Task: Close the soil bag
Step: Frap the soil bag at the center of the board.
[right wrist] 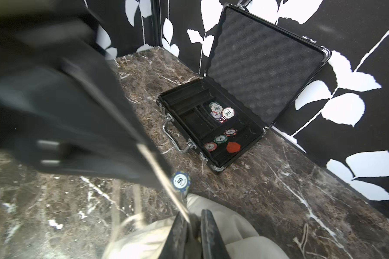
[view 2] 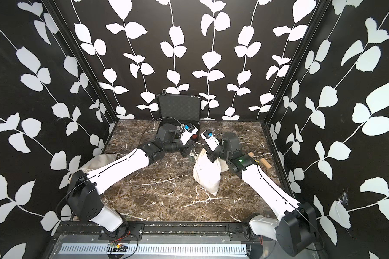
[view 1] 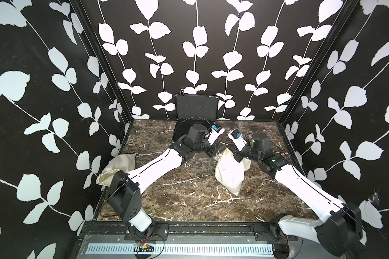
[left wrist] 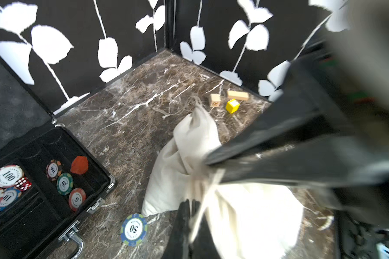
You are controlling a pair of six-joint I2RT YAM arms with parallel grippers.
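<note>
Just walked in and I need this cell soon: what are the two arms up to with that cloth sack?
They are closing the soil bag, which stands on the marble table. The right gripper appears to pinch the bag's gathered neck. The left gripper, jaws shut, holds the drawstring taut. The neck looks cinched, but no knot is visible.

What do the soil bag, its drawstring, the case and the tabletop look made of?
Soil bag: matte cream woven cloth, with soft creases.
Drawstring: pale cord, probably cotton; blurred.
Case: black shell, shiny metal-looking edges and latches, egg-crate foam lid lining.
Tabletop: brown marble look with white veins; real stone or print, cannot tell.
</note>
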